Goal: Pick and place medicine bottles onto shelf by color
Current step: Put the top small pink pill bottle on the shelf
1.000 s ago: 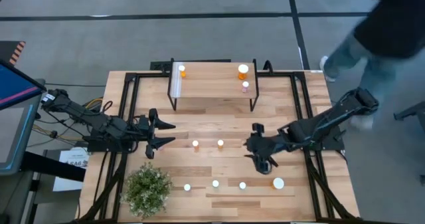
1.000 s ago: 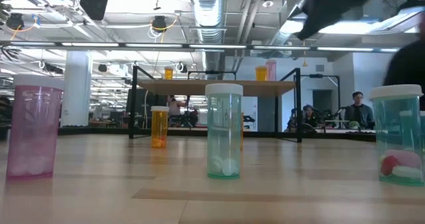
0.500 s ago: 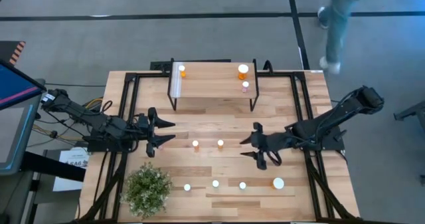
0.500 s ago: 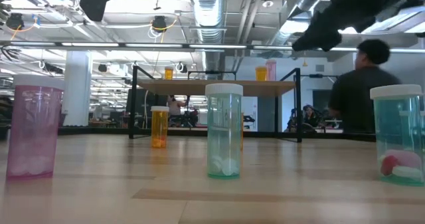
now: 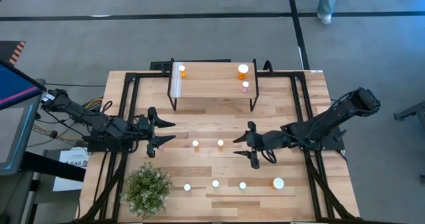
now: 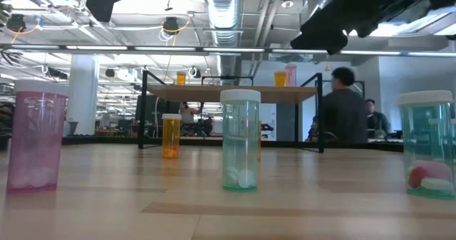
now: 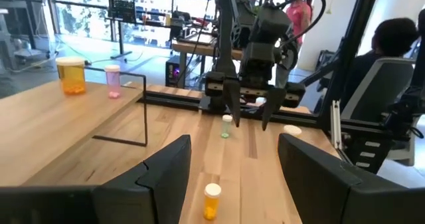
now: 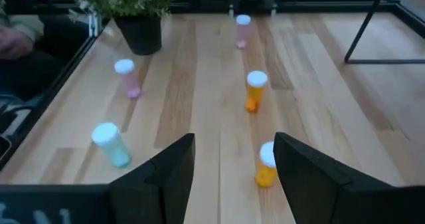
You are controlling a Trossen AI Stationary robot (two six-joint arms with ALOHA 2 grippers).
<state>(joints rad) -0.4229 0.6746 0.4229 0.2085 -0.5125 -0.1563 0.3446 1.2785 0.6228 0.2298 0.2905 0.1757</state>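
Observation:
The shelf (image 5: pixel 212 84) stands at the table's far side on black legs. It bears two orange bottles (image 5: pixel 182 70) (image 5: pixel 243 70) and a pink one (image 5: pixel 245 86). Two small orange bottles (image 5: pixel 195 144) (image 5: pixel 220 143) stand upright mid-table. Nearer the front edge stand a pink bottle (image 5: pixel 187 187) (image 5: pixel 215 183), two green ones (image 5: pixel 242 185) and a larger orange one (image 5: pixel 278 183). My right gripper (image 5: pixel 235 147) is open and empty, just right of the mid-table orange bottle (image 8: pixel 265 163). My left gripper (image 5: pixel 171 132) is open and empty, left of the other orange bottle (image 7: pixel 212 201).
A green bushy plant (image 5: pixel 147 189) in a dark pot stands at the near left corner. A black frame (image 5: pixel 126 117) runs along the table's sides. People (image 6: pixel 343 115) show in the room behind the shelf.
My right gripper has gone toward the table's left edge and a little toward the far edge, away from the larger orange bottle. It has turned to point left at the mid-table orange bottles. A person behind the table's far right corner has walked away.

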